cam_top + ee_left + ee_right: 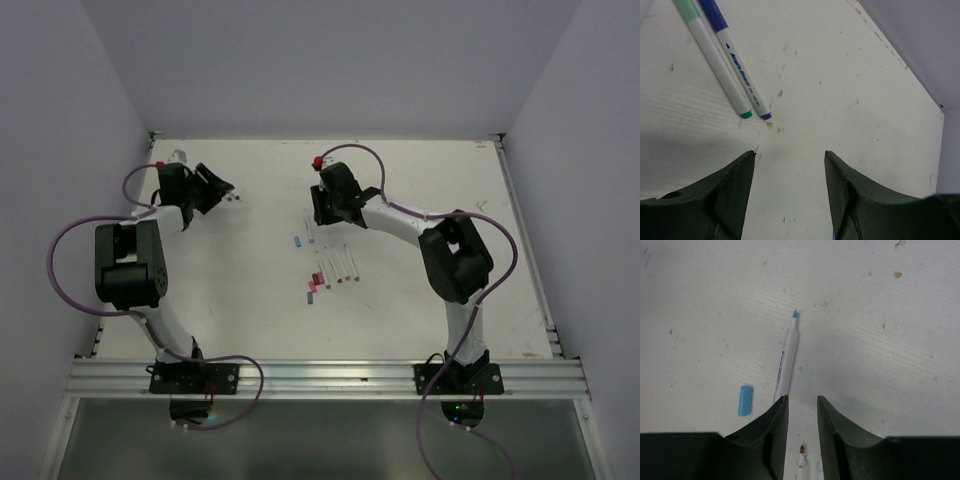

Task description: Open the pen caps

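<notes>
In the left wrist view two capped pens lie side by side ahead of my left gripper [790, 156]: one with a green cap [686, 8], one with a purple cap [713, 12]. That gripper is open and empty, its fingertips short of the pens' tail ends. My right gripper [801, 402] is open with a narrow gap and holds nothing. It hovers over an uncapped cyan-tipped pen [788, 357], whose barrel passes under the left finger. A loose blue cap [745, 400] lies left of it, also in the top view [297, 241]. A red-tipped uncapped pen [802, 450] shows below the jaws.
In the top view several uncapped white pens [338, 265] lie in a row at the table's middle, with small pink and maroon caps [312, 290] beside them. My left gripper [224, 190] is at the far left, my right gripper [318, 212] near the middle. Walls enclose the table.
</notes>
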Robot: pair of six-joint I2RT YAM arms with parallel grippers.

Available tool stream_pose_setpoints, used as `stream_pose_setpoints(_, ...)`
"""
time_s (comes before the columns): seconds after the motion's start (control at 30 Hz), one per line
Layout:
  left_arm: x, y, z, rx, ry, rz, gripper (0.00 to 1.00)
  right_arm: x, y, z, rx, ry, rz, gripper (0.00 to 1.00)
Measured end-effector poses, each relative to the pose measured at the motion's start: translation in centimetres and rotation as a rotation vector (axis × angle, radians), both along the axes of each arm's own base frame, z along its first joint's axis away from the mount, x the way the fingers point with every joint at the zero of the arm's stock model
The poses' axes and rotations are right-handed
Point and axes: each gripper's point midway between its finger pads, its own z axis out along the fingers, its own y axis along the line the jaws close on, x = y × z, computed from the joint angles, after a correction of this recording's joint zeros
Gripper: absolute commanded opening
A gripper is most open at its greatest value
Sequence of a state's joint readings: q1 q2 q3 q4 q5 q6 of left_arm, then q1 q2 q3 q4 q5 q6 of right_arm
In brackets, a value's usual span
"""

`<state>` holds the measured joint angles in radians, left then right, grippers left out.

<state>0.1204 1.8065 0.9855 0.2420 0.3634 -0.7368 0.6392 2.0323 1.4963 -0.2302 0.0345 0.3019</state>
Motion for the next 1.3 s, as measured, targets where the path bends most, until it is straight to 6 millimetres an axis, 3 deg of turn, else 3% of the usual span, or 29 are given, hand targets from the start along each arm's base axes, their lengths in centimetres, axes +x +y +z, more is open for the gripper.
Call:
stream_pose_setpoints(0.33,5.5,7.0,4.8,0.298,0.000,0.133,0.57,-1.8,-1.1,-1.3,-0.020,0.036,0.015,0.33)
stream_pose_setpoints(0.43,6.2,8.4,5.3,0.383,0.006,0.134,0.54,-2.5,-1.1,-1.2,-0.014,0.049,0.034,0.33)
stream_pose_setpoints(0.7,5.0,10.7,3.0,0.531,0.097,0.123,0.47,-3.2,-0.1,1.2,0.043,0.031,0.108,0.33)
stream_pose_setpoints(0.9,4.6,11.4,1.9,0.583,0.129,0.104,0.43,-4.1,0.6,1.2,0.085,0.057,0.156,0.33)
stream_pose_setpoints(1.03,4.7,11.6,-0.2,0.597,0.167,0.088,0.41,-5.0,0.5,1.1,0.100,0.077,0.173,0.33)
stream_pose_setpoints(1.2,4.4,11.7,-3.4,0.609,0.236,0.072,0.40,-5.0,1.0,2.8,0.141,0.052,0.190,0.33)
stream_pose_setpoints(1.3,4.2,11.6,-4.3,0.623,0.260,0.073,0.40,-5.1,1.2,3.5,0.164,0.036,0.197,0.33)
